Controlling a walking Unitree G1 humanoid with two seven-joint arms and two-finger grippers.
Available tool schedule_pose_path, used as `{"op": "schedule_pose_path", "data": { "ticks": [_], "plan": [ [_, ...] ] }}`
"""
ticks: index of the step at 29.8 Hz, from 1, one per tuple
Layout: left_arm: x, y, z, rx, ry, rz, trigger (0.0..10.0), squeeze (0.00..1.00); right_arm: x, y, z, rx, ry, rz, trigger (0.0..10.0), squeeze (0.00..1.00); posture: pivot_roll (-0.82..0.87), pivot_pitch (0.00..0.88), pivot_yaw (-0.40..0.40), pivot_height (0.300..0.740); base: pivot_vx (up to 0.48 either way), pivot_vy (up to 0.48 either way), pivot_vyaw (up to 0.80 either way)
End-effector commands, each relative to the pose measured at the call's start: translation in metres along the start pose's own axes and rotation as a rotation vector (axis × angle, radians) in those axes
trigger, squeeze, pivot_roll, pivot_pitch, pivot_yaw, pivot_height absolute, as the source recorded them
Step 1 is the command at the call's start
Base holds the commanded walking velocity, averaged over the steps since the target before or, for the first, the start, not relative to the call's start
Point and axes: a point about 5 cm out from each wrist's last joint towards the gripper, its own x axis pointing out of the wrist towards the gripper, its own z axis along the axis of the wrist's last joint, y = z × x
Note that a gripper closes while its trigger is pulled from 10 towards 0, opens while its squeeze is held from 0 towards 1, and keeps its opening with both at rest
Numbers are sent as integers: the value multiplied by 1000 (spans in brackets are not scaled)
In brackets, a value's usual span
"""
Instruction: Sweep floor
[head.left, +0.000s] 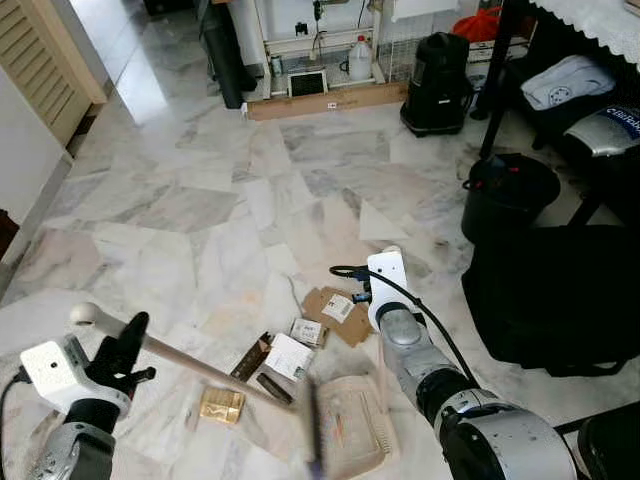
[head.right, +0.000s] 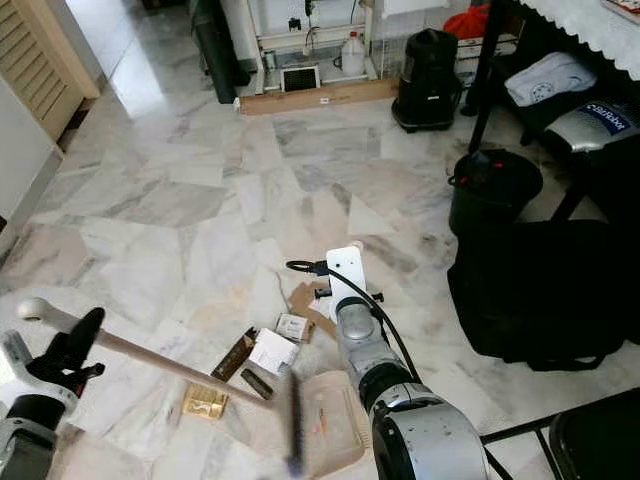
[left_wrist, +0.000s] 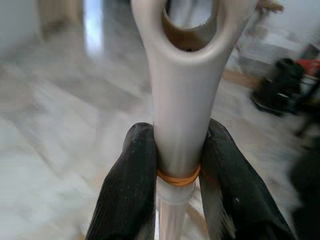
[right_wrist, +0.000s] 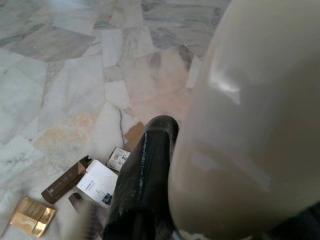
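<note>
My left gripper (head.left: 122, 352) is shut on the top of a broom handle (head.left: 190, 366), just below its white looped end (left_wrist: 186, 60). The stick slants down to the blurred broom head (head.left: 312, 425). Beside the head, a beige dustpan (head.left: 352, 428) lies on the marble floor. My right gripper (right_wrist: 210, 150) is shut on the dustpan's cream handle (right_wrist: 250, 125), with one black finger (right_wrist: 147, 170) pressed to its side. Litter lies ahead of the pan: a torn cardboard piece (head.left: 335, 312), a white card (head.left: 290, 356), a brown box (head.left: 250, 357) and a gold box (head.left: 222, 405).
A large black bag (head.left: 550, 290) and a black bucket (head.left: 505, 195) stand close on the right in front of a table. A black appliance (head.left: 437, 80) and a wooden board (head.left: 325, 100) are at the far wall. A louvred door (head.left: 40, 60) is at far left.
</note>
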Motion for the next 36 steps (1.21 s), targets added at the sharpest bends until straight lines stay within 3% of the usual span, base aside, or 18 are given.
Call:
{"op": "schedule_pose_path", "data": {
  "ticks": [1, 2, 4, 10, 19, 26, 36],
  "plan": [
    [0, -3, 23, 71, -108, 2, 10000, 0, 0, 6, 2, 15, 9, 19, 10000, 0, 32, 91, 115, 740, 0, 0, 0],
    [-1, -8, 36, 170, -158, 12, 10000, 0, 1, 5, 5, 38, -3, 13, 10000, 0, 33, 86, 114, 740, 0, 0, 0],
    [-3, -13, 46, 255, -201, 24, 10000, 0, 1, 4, 9, 50, -25, 10, 10000, 0, 32, 77, 113, 740, 0, 0, 0],
    [-9, -12, 45, 354, -225, 76, 10000, 0, 3, -1, 25, 65, -101, 0, 10000, 0, 18, 47, 111, 740, 0, 0, 0],
    [-10, -19, 30, 426, -195, 67, 10000, 0, 4, -4, 59, 16, -283, 27, 10000, 0, -15, 0, 89, 740, 0, 0, 0],
    [-10, -21, 18, 433, -177, 68, 10000, 0, 3, -9, 66, -8, -334, 40, 10000, 0, -49, 0, 65, 740, 0, 0, 0],
    [-15, -27, 5, 463, -178, 98, 10000, 0, -3, -38, 60, 2, -395, 10, 10000, 0, -59, 0, 54, 740, 0, 0, 0]
  ]
}}
